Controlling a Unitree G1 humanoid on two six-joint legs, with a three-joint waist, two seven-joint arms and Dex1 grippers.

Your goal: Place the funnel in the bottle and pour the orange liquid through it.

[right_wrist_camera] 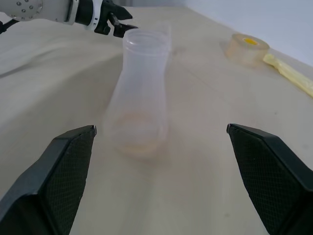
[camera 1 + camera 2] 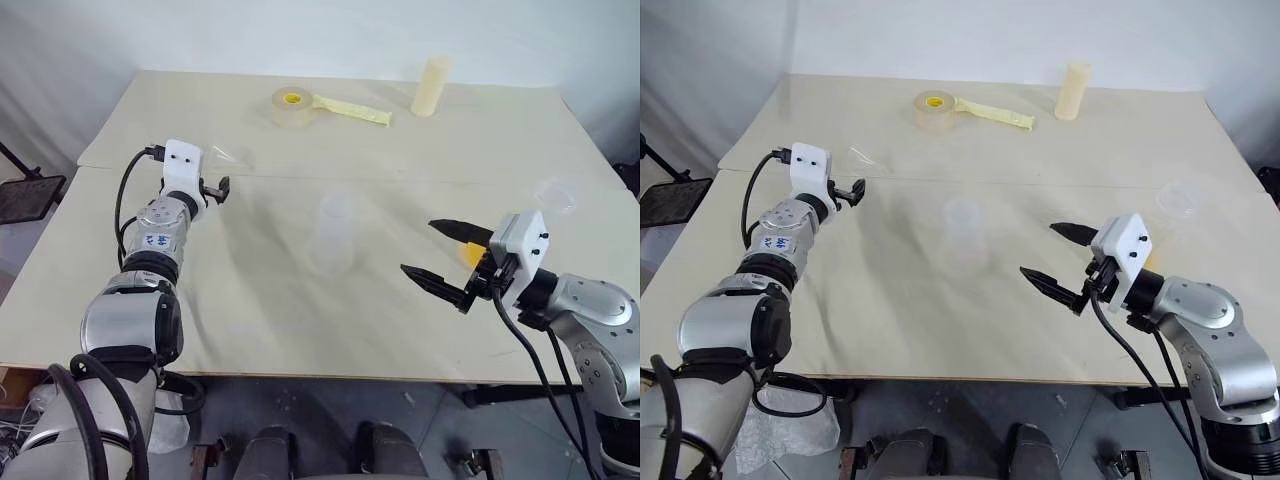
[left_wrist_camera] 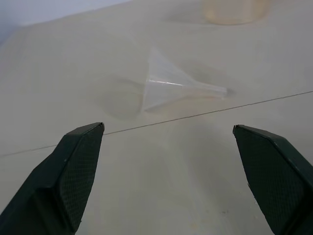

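The clear funnel (image 3: 171, 85) lies on its side on the table, just beyond my left gripper (image 2: 216, 188). That gripper is open and level, pointing at the funnel (image 2: 232, 155) with a gap between them. The transparent bottle (image 2: 335, 235) stands upright at the table's middle, open at the top. My right gripper (image 2: 440, 256) is open to the right of it and faces it from a distance; the bottle (image 1: 139, 98) sits centred beyond its fingers. A small patch of orange liquid (image 2: 470, 253) shows right behind the right gripper; its container is hidden.
A tape roll (image 2: 291, 105) with a yellow strip (image 2: 352, 111) and a cream cylinder (image 2: 431, 86) stand at the far edge. A low clear cup (image 2: 556, 195) sits at the right. A seam (image 2: 420, 181) crosses the table.
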